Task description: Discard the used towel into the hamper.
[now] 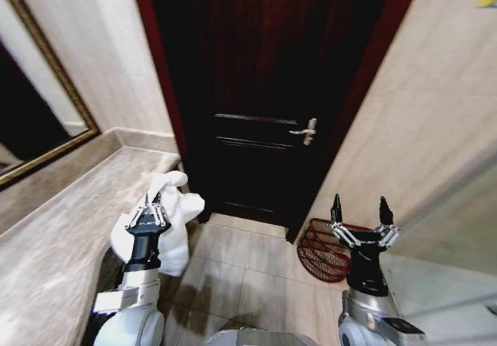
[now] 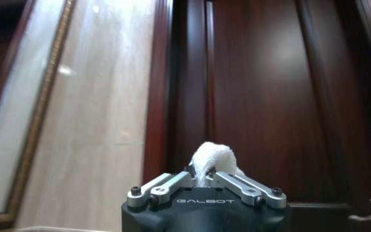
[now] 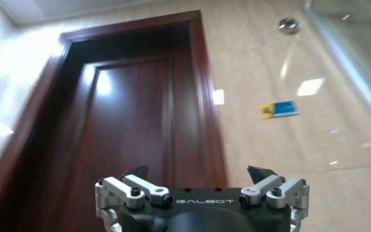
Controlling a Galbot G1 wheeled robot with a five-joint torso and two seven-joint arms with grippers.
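Bathroom: dark wooden door (image 1: pixel 256 90) ahead, marble counter (image 1: pixel 54 237) at robot's left. Left gripper (image 1: pixel 149 212) raised beside counter edge, fingers pinched tight on white towel (image 1: pixel 175 214), cloth bunched, hanging. Right gripper (image 1: pixel 359 216) idle, fingers spread wide, nothing held. Hamper (image 1: pixel 322 251) on floor by right wall, partly behind right gripper. Advice: keep pinch firm, carry towel across over hamper mouth, let go only once hanging cloth clears rim.
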